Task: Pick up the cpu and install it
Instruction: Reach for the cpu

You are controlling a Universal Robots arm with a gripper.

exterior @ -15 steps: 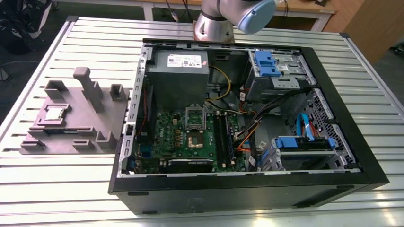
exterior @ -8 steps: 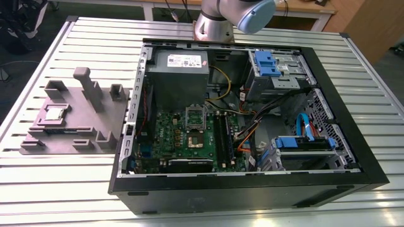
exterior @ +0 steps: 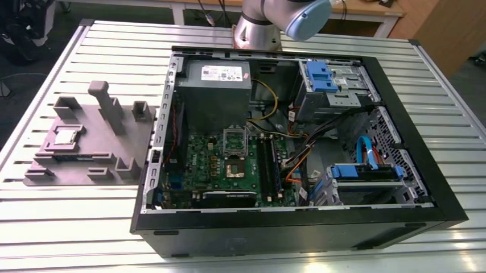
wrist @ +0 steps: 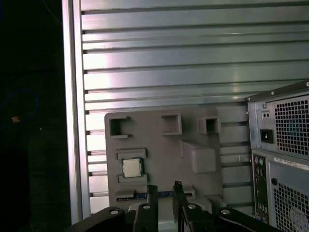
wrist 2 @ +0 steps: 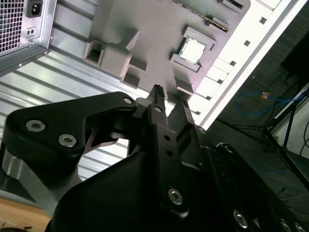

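cpu [wrist: 131, 167] in grey holder [wrist: 159, 150] | jaws apart, empty | arm [exterior: 262, 28] cut off

Slatted table [exterior: 91, 227] carries grey fixture [exterior: 106, 145] — and computer case [exterior: 304, 230].

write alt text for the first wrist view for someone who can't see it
The cpu sits in a recess of a grey holder tray on a ribbed metal table, with the end effector open and empty, short of it. The back of a computer case stands beside the tray.
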